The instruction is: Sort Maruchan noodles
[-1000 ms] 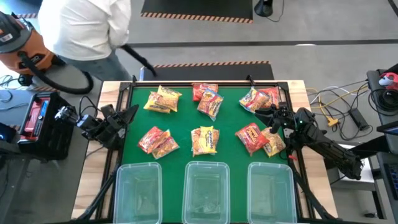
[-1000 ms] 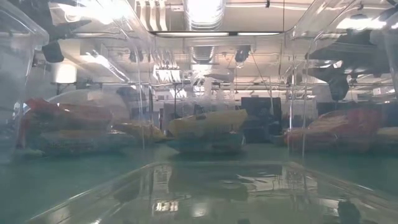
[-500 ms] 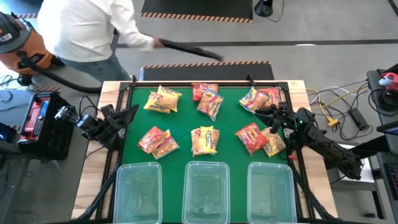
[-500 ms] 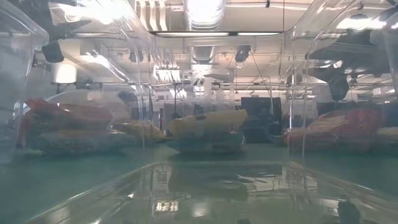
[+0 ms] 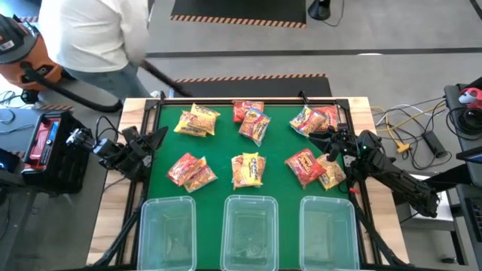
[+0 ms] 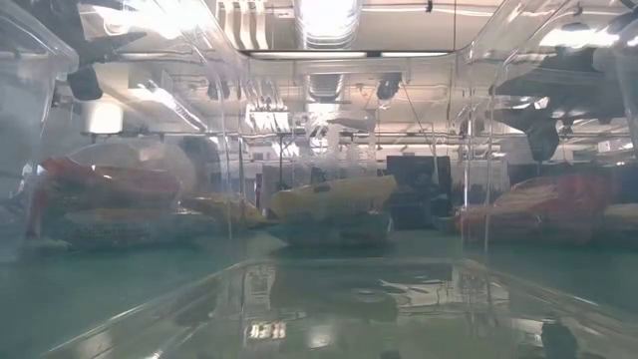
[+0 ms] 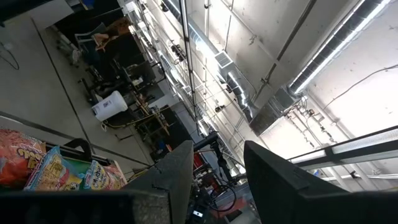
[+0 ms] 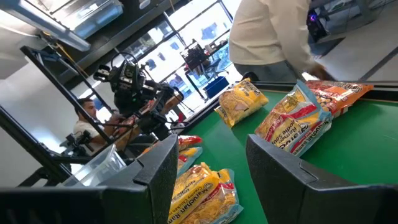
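Lying flat, centre noodle packet (image 5: 248, 169) runs front-to-back lengthwise.

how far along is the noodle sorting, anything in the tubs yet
Done: nothing; all three clear tubs look empty. In hand: nothing; the left pincer and right pincer both wait open and empty at the mat's edges. Left: every noodle packet lies unsorted on the green mat.

My overhead cam looks straight down on the green-topped bench (image 5: 279, 154); low cam sits level inside a clear plastic tub (image 6: 329, 299), facing the crinkly noodle packets (image 6: 329, 204).
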Available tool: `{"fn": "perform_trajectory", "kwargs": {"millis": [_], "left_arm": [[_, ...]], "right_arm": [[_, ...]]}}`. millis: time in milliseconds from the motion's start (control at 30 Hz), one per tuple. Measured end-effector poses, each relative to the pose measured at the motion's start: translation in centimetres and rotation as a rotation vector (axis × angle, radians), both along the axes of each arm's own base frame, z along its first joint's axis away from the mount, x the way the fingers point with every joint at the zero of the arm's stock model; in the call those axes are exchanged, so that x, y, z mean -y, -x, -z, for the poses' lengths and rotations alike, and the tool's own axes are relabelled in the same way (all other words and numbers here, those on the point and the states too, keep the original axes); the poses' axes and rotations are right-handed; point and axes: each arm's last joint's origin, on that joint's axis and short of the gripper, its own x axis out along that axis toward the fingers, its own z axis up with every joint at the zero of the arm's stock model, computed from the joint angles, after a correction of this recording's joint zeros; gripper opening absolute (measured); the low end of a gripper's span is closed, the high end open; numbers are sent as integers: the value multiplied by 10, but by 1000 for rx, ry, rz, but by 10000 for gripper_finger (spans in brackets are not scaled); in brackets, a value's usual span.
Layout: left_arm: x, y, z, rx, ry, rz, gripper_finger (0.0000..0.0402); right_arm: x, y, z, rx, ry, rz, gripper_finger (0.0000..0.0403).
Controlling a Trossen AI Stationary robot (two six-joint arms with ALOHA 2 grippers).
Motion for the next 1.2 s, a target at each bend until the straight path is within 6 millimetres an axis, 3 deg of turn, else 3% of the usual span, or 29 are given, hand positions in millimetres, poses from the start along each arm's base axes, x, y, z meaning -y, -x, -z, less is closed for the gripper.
{"fn": "perform_trajectory", "kwargs": {"millis": [833, 1200], "left_arm": [[-1, 0, 1, -14, 17, -27, 127], [-2, 3, -6, -11, -69, -40, 127]], "right_arm": [[0, 0, 0, 0, 0, 0, 178], [0, 0, 0, 0, 0, 0, 178]]}}
